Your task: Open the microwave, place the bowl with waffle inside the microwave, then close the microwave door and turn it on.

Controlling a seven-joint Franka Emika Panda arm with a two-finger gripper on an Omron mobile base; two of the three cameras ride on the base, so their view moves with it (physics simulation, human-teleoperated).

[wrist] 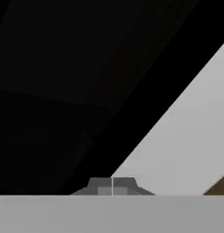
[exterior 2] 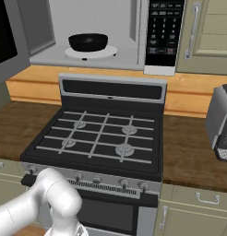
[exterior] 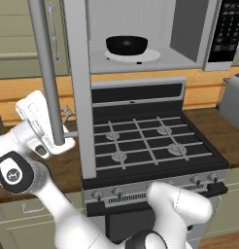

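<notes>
Kitchen counter [exterior 2: 23, 122] running behind stove [exterior: 145, 141]. Microwave [exterior: 141, 58] standing open above stove, bowl with waffle [exterior: 127, 45] sitting on turntable [exterior: 141, 57] near cavity's front edge. Microwave door [exterior: 81, 97] hanging wide; gripper [wrist: 112, 186] pressing it, fingers closed, gripping nothing. Closing, starting remaining.

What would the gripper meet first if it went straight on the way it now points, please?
Most likely the microwave door: in the hand view its black glass and silver frame sit right ahead of the gripper, whose jaws are shut. Depth is hard to judge, so contact may already be near.
</notes>
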